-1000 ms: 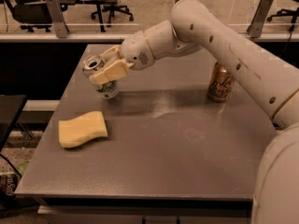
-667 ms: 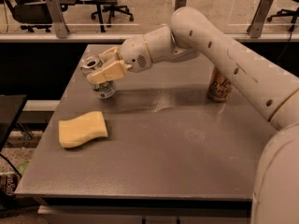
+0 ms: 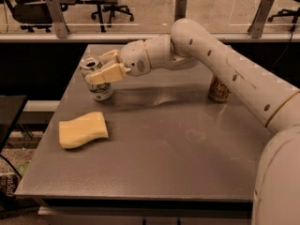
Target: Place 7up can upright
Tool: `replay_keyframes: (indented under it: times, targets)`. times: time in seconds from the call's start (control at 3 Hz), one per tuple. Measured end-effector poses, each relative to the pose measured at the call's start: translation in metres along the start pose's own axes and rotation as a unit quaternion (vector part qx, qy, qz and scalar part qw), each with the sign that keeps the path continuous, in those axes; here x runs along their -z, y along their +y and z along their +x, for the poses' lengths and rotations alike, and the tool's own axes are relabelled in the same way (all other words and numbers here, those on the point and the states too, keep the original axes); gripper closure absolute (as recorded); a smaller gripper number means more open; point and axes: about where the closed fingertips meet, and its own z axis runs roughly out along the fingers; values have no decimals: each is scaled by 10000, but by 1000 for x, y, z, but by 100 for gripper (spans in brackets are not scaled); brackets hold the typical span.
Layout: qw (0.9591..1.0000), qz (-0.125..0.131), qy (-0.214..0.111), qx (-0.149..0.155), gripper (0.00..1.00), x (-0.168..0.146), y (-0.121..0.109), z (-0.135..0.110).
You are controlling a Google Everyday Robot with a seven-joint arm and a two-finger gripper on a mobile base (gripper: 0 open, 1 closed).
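the tool is at the far left part of the surface, reaching in from the right at the end of the white arm. we note its two pale fingers opening around the upper body of the 7up can, one finger across the side facing the camera, the other behind the can.

the 7up can sits directly within the tool, between the fingers. its silver top shows just left of and above them, and its white and green lower body shows below the near finger. the can stands nearly upright, its top leaning slightly to the left. we cannot tell whether its base rests on the surface or hangs just above it.

nearer the camera and to the left of the can, apart from it, a yellow sponge lies flat near the left edge of the surface.

a copper-orange can stands upright well apart on the right side, its upper part hidden behind the arm.

the arm crosses over the far half of the surface between the two cans and throws a shadow beneath it.

beyond the far edge we see a railing with posts and an office chair.
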Motion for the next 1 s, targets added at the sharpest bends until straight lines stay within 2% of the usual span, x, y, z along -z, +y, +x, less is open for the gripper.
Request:
replay_keyframes:
  times: [0.33,0.67,1.0]
  targets:
    - [9999,-13,-80,-69,15,-1,0,4]
    - [9999,-39,-79,-63,0,-4,1,4]
    - [9999,-40,-79,-63,0,-4,1,4]
